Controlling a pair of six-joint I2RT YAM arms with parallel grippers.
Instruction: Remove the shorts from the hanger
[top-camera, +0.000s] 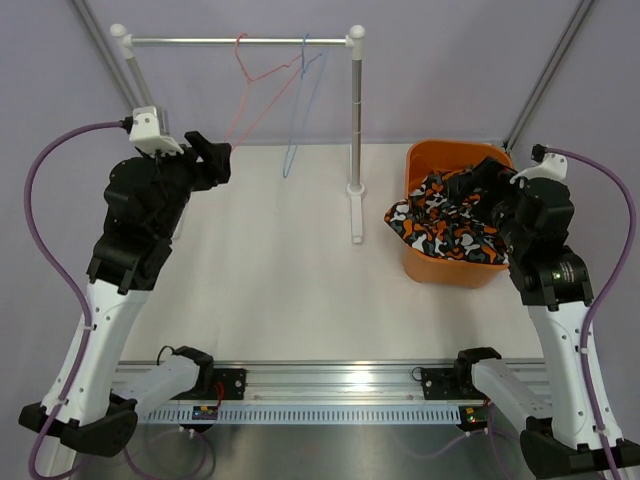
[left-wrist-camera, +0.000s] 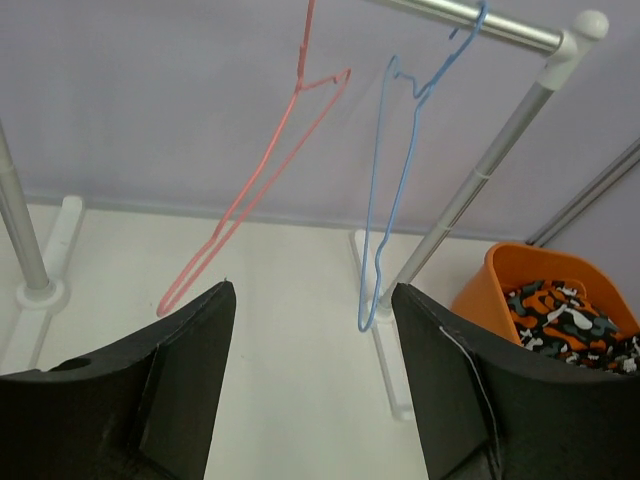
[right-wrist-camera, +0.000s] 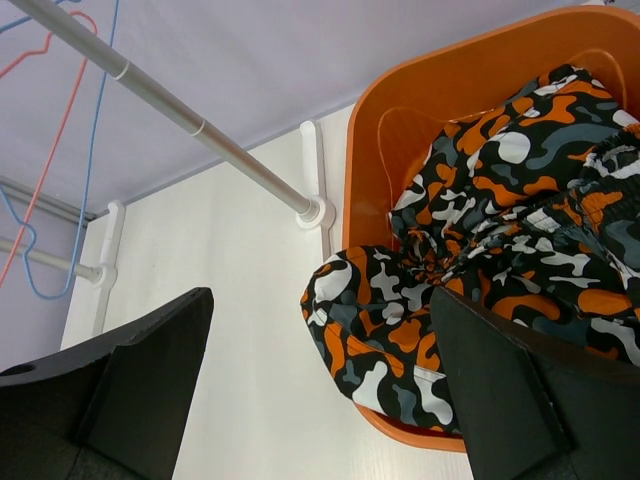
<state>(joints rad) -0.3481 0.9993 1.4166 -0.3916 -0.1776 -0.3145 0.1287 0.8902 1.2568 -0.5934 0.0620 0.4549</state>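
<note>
Black shorts (top-camera: 450, 225) with orange and white blotches lie bunched in an orange bin (top-camera: 440, 150), one part draped over its near left rim (right-wrist-camera: 400, 425). A pink hanger (top-camera: 265, 95) and a blue hanger (top-camera: 300, 110) hang bare from the rail (top-camera: 200, 41). My left gripper (top-camera: 215, 158) is open and empty, held up left of the pink hanger (left-wrist-camera: 260, 180) and blue hanger (left-wrist-camera: 385, 200). My right gripper (top-camera: 478, 182) is open above the bin, with the shorts (right-wrist-camera: 470, 250) below its fingers and nothing held.
The white rack's right post (top-camera: 355, 120) and its foot (top-camera: 356, 215) stand between the hangers and the bin. Its left post (top-camera: 135, 75) is just behind my left arm. A rail with cable mounts (top-camera: 330, 385) runs along the table's near edge.
</note>
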